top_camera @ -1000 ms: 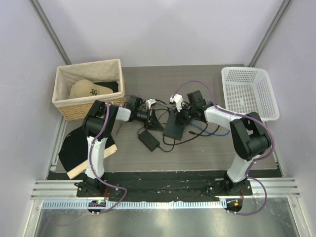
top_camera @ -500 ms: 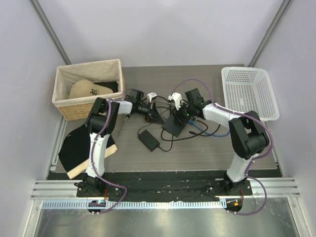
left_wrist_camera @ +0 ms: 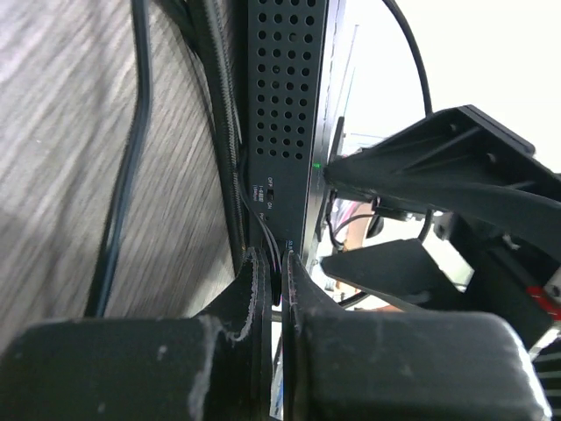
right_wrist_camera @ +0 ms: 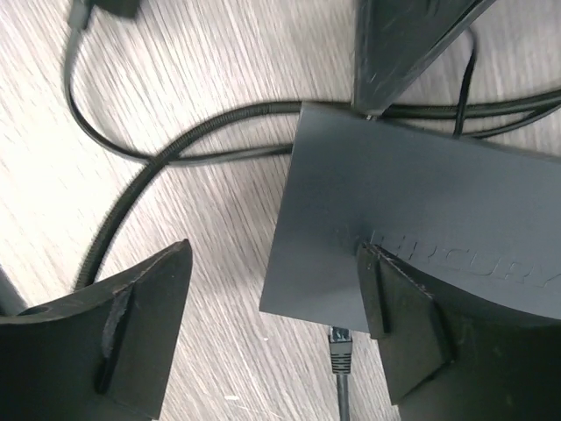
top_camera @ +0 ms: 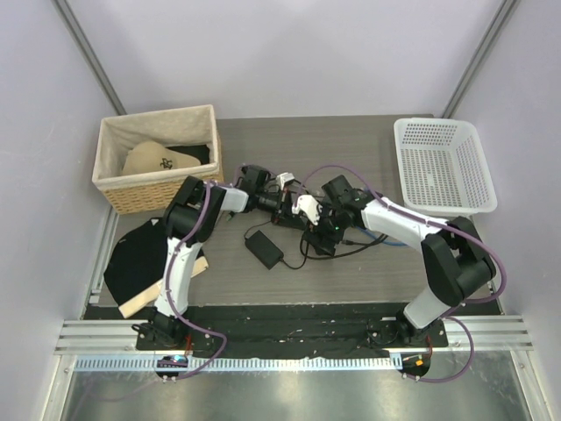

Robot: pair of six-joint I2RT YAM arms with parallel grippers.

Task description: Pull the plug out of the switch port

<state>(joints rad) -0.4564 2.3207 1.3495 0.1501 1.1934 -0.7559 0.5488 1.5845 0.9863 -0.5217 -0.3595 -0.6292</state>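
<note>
While the right pincer [right_wrist_camera: 272,263] gapes wide over a corner of the flat black rectangular box [right_wrist_camera: 412,193] on the grey wood-grain counter [right_wrist_camera: 202,79], the small plug [right_wrist_camera: 340,340] sits at the box's edge between its fingers; the left pincer [left_wrist_camera: 276,263] is clenched beside the box's perforated side.

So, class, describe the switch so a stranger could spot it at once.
Mid-table, between the wicker basket and the white crate, lie two black boxes. The switch is the right-hand one, beneath the right tool: wide and flat, unlike the smaller, thicker adapter brick.
</note>
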